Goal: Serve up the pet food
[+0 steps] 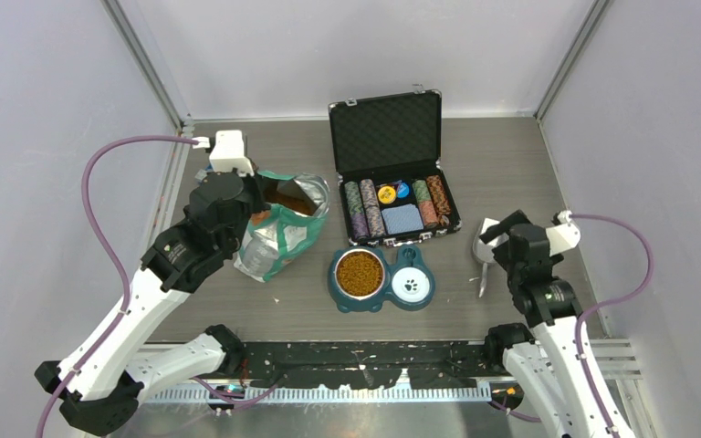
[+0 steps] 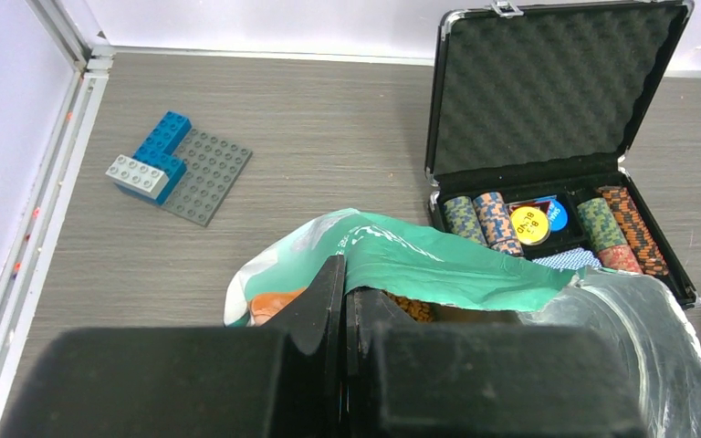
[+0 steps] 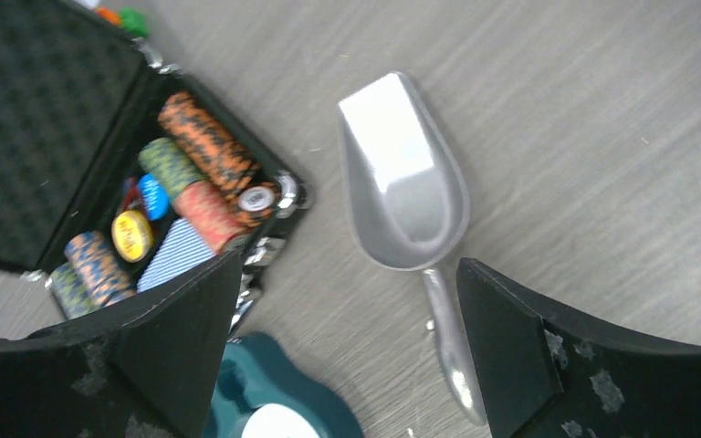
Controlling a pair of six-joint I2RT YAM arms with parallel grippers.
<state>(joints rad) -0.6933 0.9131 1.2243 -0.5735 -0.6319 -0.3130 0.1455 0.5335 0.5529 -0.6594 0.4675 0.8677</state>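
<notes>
Orange-brown pet food point(image 1: 359, 272) fills the steel left cup of the teal double bowl point(image 1: 332, 285). More pet food point(image 2: 411, 307) shows inside the open teal-and-white bag point(image 1: 283, 239). My left gripper point(image 1: 260, 203) is shut on the bag's green rim point(image 2: 438, 260), its fingers point(image 2: 329, 301) pressed together over the edge. A metal scoop point(image 3: 406, 178) lies empty on the table, right of the bowl. My right gripper point(image 3: 347, 338) hangs open well above it. The scoop's handle point(image 3: 447, 338) lies well below the right-hand finger point(image 3: 502, 338), apart from it.
An open black case of poker chips point(image 1: 392, 173) stands behind the bowl, close to the bag and the scoop. The bowl's right cup point(image 1: 411, 285) is white with a paw print. Blue and grey toy bricks point(image 2: 178, 164) lie at the far left. Walls enclose the table.
</notes>
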